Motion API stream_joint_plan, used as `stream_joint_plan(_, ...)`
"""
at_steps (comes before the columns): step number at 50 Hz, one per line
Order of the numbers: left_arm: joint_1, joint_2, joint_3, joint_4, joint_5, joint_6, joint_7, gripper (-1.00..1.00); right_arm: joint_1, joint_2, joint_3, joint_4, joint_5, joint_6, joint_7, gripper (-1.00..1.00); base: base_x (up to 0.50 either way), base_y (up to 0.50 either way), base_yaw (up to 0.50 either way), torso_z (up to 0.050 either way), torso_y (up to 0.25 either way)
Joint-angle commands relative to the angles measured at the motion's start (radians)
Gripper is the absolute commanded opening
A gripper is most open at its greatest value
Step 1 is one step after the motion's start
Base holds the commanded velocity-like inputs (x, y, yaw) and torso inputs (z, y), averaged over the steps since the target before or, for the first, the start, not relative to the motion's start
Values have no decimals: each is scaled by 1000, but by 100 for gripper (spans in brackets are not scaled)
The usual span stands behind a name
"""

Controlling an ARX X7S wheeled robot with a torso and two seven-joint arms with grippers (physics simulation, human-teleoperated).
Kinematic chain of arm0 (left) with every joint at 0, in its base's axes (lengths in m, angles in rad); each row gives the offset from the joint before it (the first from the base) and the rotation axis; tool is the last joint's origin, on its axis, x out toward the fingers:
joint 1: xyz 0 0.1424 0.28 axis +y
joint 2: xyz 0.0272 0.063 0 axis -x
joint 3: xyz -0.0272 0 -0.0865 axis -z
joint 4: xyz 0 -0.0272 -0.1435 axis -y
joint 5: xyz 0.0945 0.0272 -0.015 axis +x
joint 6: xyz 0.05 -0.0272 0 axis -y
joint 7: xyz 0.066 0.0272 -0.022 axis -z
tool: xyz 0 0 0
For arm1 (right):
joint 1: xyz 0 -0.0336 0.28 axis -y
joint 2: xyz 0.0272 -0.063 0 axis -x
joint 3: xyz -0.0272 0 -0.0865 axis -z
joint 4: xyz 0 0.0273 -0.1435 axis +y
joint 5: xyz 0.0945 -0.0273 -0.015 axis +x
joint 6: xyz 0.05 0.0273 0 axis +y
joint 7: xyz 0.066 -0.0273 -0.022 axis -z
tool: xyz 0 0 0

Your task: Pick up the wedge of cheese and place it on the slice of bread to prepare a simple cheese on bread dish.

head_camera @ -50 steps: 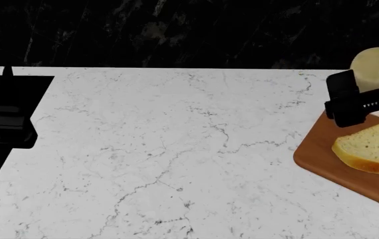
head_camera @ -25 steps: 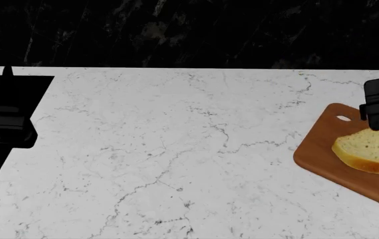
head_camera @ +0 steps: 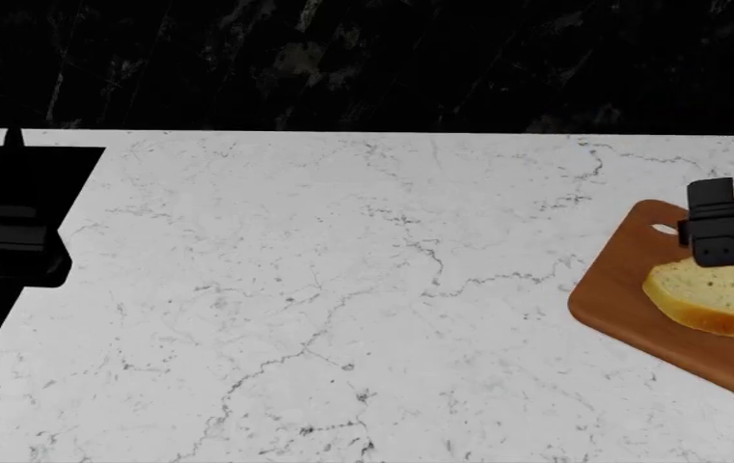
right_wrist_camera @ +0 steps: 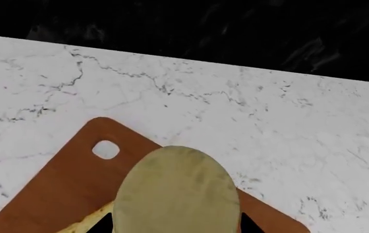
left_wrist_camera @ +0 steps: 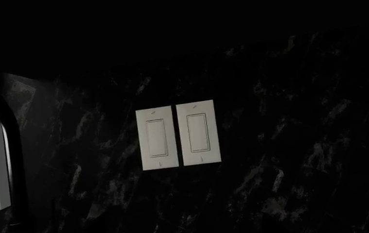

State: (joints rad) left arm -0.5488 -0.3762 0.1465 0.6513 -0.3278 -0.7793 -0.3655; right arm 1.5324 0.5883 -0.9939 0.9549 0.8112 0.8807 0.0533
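white marbled table under a dark wall. at its right edge, a wooden board carries the slice of bread; just behind it, the right claw grips the wedge of cheese above the board. left claw empty at the left edge.

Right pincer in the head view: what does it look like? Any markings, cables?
The right pincer is matte black and blocky, built of boxy stacked segments, with a fine row of pale tick marks along one bar. No cables or coloured markings show. The right wrist view shows only two dark finger tips. The left pincer is visible at the left edge of the head view.
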Motion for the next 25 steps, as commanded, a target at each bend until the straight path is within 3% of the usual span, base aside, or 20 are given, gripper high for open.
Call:
stream_joint_plan(1,-3,-1,2,3,-5,-8,-5,100,5,-92,-45,220,-93,-105,-119,-100,0,0,0,0,0)
stream_joint_plan(25,0,-6,3,3,-8,2,-10,100,-2,-120,-52,307,-114,-124,-157,-100,0,0,0,1,0)
